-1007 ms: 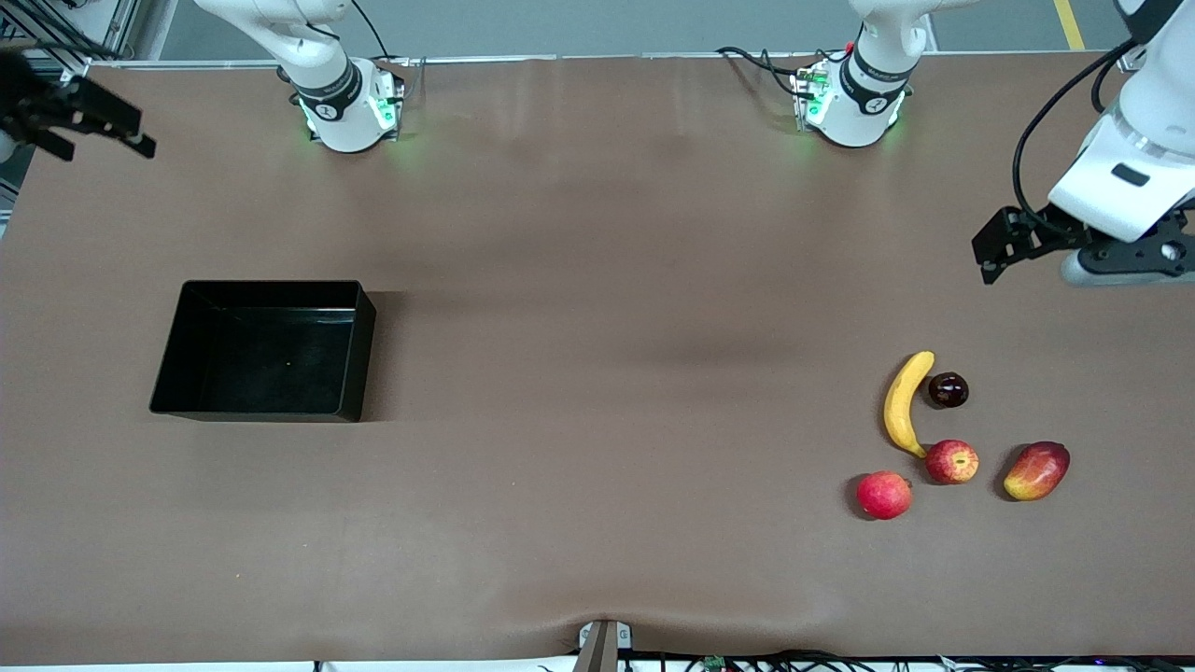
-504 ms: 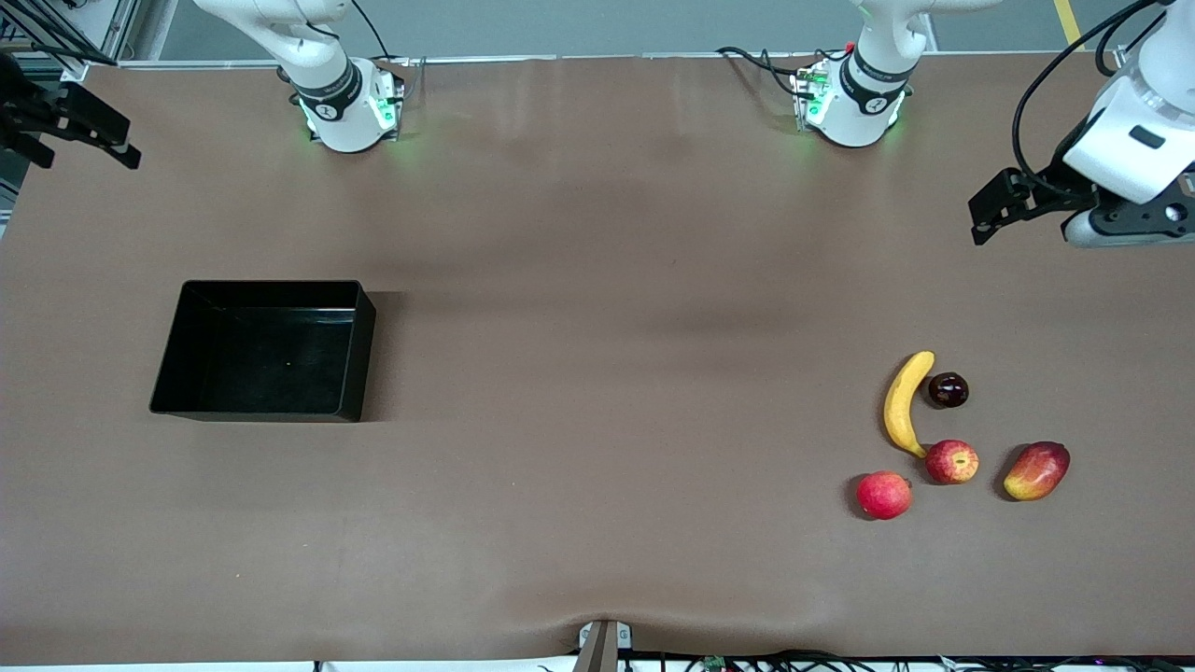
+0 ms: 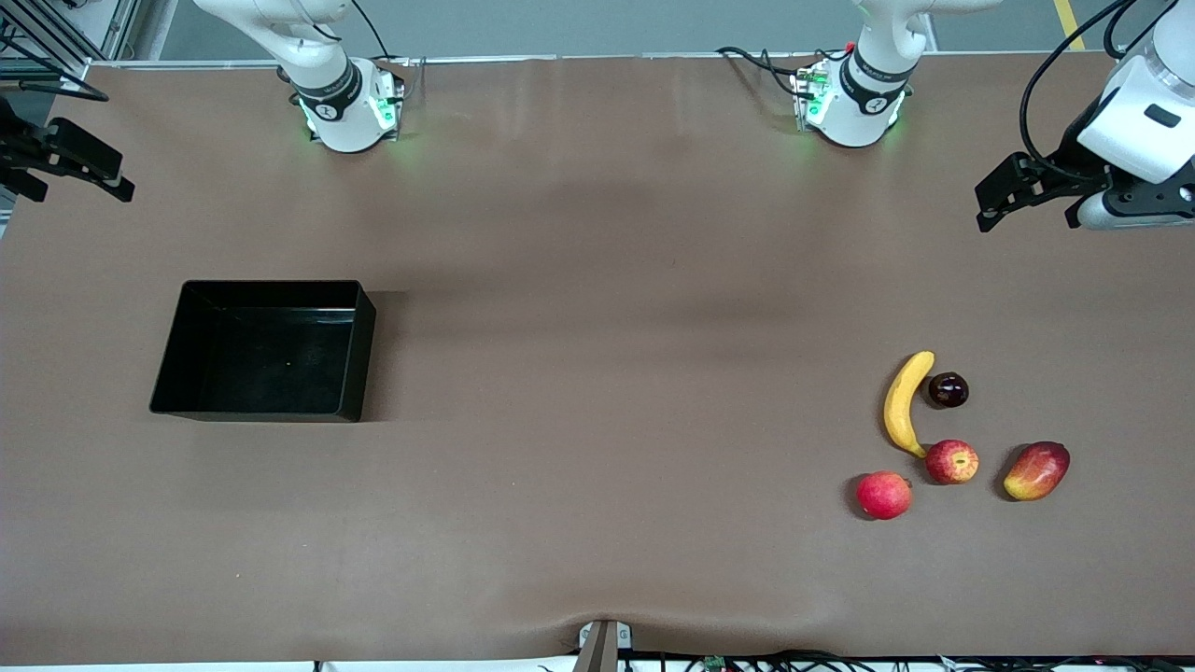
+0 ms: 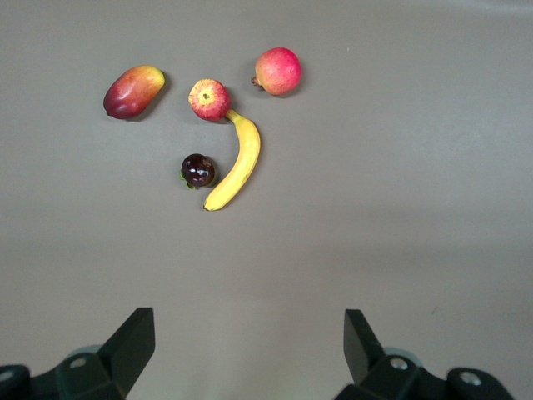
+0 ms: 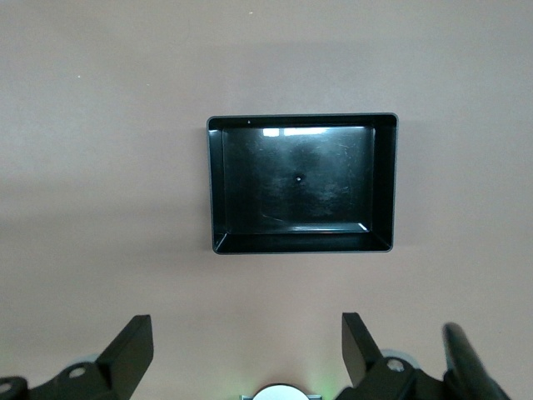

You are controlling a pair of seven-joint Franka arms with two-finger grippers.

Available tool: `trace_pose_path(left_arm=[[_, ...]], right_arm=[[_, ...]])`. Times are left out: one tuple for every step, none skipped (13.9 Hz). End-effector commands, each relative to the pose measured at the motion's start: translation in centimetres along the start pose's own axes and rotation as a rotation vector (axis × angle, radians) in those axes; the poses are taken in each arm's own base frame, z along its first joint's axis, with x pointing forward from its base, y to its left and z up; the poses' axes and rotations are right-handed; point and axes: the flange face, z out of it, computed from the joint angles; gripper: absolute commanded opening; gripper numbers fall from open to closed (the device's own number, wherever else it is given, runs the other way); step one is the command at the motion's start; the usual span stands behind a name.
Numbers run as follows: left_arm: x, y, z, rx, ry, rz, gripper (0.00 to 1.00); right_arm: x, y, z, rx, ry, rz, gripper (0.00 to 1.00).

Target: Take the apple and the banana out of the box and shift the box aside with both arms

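Note:
The yellow banana [image 3: 904, 403] [image 4: 237, 162] lies toward the left arm's end of the table. The red apple with yellow streaks [image 3: 952, 461] [image 4: 209, 99] touches its tip. The black box [image 3: 366, 347] [image 5: 381, 183] sits empty toward the right arm's end. My left gripper [image 3: 985, 207] [image 4: 248, 321] hangs open over bare table at its own end, apart from the fruits. My right gripper [image 3: 119, 177] [image 5: 247, 325] hangs open high over the table at its end, near the box. Neither holds anything.
A plain pinkish-red round fruit [image 3: 883, 495] [image 4: 277, 71], an oblong red-and-yellow mango [image 3: 1036, 470] [image 4: 133, 91] and a small dark round fruit [image 3: 948, 389] [image 4: 198, 170] lie close around the banana and apple. The arm bases [image 3: 347, 107] [image 3: 851, 105] stand along the table's edge.
In the front view the left gripper has moved upward and the right gripper downward. Both stay open. The fruits and the box have not moved.

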Motion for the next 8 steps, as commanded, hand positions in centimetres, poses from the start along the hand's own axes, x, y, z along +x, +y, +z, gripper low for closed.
trace_pose_path(left_arm=[[0.27,-0.33,-0.69,0.019,0.016,0.011,1.00],[0.26,-0.25,-0.69,0.019,0.016,0.011,1.00],[0.26,-0.25,-0.62,0.020,0.015,0.013,1.00],[0.24,-0.25,-0.61,0.020,0.013,0.013,1.00],[0.21,-0.26,-0.58,0.020,0.010,0.015,1.00],[0.19,-0.26,-0.57,0.021,0.009,0.015,1.00],[0.18,-0.18,-0.64,0.020,0.010,0.016,1.00],[0.14,-0.19,-0.79,0.020,0.013,0.016,1.00]], right_arm=[[-0.13,-0.27,-0.72,0.020,-0.001,0.006,1.00],[-0.20,-0.26,-0.78,0.018,-0.001,0.006,1.00],[-0.20,-0.27,-0.72,0.019,-0.003,0.006,1.00],[-0.20,-0.27,-0.71,0.019,-0.003,0.003,1.00],[-0.21,-0.25,-0.71,0.024,-0.004,0.001,1.00],[-0.27,-0.34,-0.59,0.037,-0.012,-0.004,1.00],[-0.27,-0.43,-0.45,0.045,-0.017,-0.007,1.00],[-0.28,-0.58,-0.44,0.045,-0.017,-0.008,1.00]])
